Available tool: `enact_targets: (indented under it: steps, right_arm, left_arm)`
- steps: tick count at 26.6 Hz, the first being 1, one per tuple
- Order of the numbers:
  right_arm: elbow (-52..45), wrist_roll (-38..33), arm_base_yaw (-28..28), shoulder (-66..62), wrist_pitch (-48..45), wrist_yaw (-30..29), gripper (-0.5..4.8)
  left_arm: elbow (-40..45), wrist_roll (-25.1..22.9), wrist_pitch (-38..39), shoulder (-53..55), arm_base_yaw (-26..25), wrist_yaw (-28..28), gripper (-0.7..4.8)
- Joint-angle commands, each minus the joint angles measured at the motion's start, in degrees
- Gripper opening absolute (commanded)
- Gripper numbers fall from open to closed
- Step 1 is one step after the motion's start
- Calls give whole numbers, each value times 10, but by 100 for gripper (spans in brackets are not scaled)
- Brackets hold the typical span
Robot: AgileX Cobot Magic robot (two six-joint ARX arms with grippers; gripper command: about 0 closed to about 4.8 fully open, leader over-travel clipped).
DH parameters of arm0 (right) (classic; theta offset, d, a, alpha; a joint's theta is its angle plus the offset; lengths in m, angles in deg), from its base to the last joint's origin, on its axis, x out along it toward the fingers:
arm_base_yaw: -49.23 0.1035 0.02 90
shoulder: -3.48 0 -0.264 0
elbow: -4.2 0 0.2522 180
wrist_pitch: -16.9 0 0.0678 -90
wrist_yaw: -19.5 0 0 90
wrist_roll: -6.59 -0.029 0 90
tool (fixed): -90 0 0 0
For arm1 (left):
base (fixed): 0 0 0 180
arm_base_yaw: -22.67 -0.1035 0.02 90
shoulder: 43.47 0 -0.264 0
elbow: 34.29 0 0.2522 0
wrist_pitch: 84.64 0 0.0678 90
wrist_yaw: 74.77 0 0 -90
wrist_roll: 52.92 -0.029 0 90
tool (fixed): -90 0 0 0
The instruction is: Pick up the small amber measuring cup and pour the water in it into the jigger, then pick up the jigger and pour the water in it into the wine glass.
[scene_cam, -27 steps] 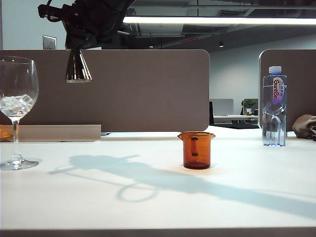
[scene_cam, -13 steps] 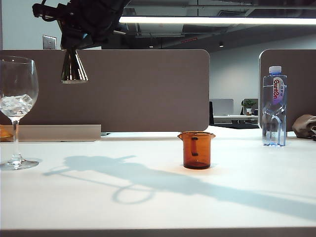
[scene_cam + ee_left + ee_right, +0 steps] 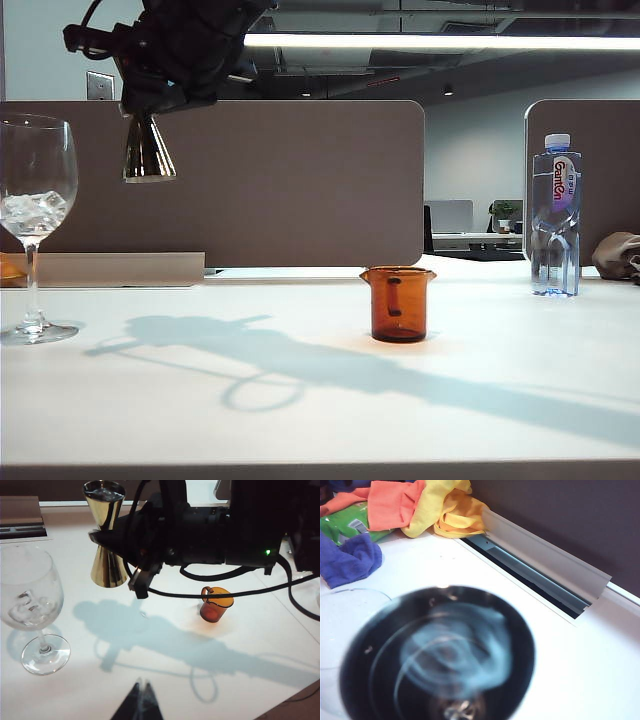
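Clamping the jigger [image 3: 106,540] at its narrow waist, upright and high beside the wine glass [image 3: 31,605], the right gripper [image 3: 125,542] carries slippery, rigid metal, while the left gripper [image 3: 140,705] hangs pinched together, empty.

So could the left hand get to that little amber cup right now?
Probably yes: the left hand is shut and idle, the amber cup stands free, though the right arm holding the jigger hangs overhead.

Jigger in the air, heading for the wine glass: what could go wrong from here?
The right gripper carries the jigger upright, high and short of the wine glass; tipping early would spill water on the table. The arm could also clip the tall glass's rim.
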Motion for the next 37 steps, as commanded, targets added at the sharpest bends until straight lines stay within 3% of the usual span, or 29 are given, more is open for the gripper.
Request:
enact_targets:
  steps: [1, 37]
  right_arm:
    - [4, 6, 1, 2, -14, -2, -1]
    - [4, 21, 23, -12, -10, -14, -1]
  left_arm:
    - [-2, 0, -7, 0, 0, -2, -2]
    - [-2, 0, -7, 0, 0, -2, -2]
